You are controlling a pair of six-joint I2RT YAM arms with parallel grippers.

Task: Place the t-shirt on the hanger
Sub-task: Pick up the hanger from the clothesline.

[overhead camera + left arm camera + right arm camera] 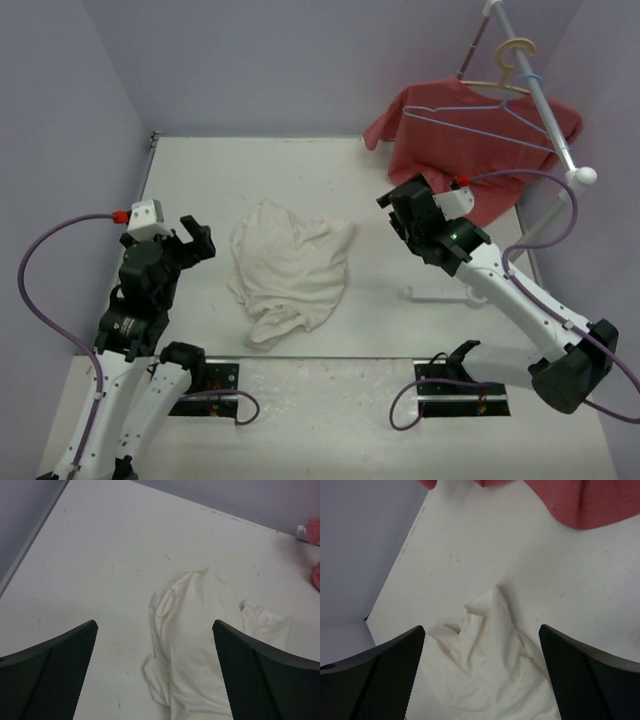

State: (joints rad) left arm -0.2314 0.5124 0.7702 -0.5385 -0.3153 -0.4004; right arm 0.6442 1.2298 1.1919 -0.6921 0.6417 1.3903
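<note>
The cream-white t-shirt (290, 270) lies crumpled in the middle of the table. It also shows in the left wrist view (200, 645) and the right wrist view (495, 670). The light-blue wire hanger (478, 128) hangs on the rack pole at the back right, in front of a red shirt. My left gripper (195, 240) is open and empty, left of the t-shirt and above the table (155, 625). My right gripper (405, 210) is open and empty, right of and beyond the t-shirt (482, 627).
A red t-shirt (440, 150) hangs on a beige hanger (515, 55) from the slanted rack pole (545, 105). The rack's white base (440, 293) sits on the table under my right arm. Grey walls close the table's left, back and right sides.
</note>
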